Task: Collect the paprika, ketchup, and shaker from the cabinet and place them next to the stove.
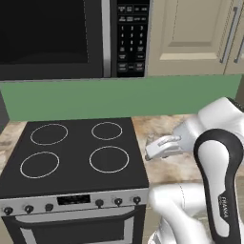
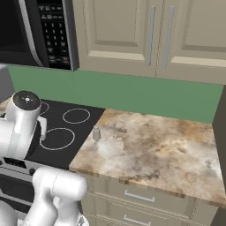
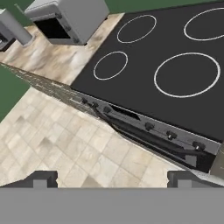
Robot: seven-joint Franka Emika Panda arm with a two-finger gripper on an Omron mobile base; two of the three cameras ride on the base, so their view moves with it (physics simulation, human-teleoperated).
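The shaker (image 2: 96, 133), a tiny pale grey cylinder, stands upright on the marble counter (image 2: 154, 145) just right of the stove (image 2: 57, 119). The stove (image 1: 76, 157) has a black glass top with four white rings and a steel front with knobs. My gripper (image 3: 112, 180) is open with nothing between its fingertips (image 3: 41, 177). It hangs over the floor in front of the stove (image 3: 144, 57) and looks down across it. My white hand (image 1: 162, 145) shows over the counter strip right of the stove. The paprika, the ketchup and the cabinet are out of view.
A black microwave (image 1: 57, 38) hangs above the stove. Closed cream wall cupboards (image 2: 150, 31) line the green wall to its right. A grey toaster oven (image 3: 65, 17) sits on the counter beyond the stove's far side. Drawers (image 2: 137, 196) run under the counter.
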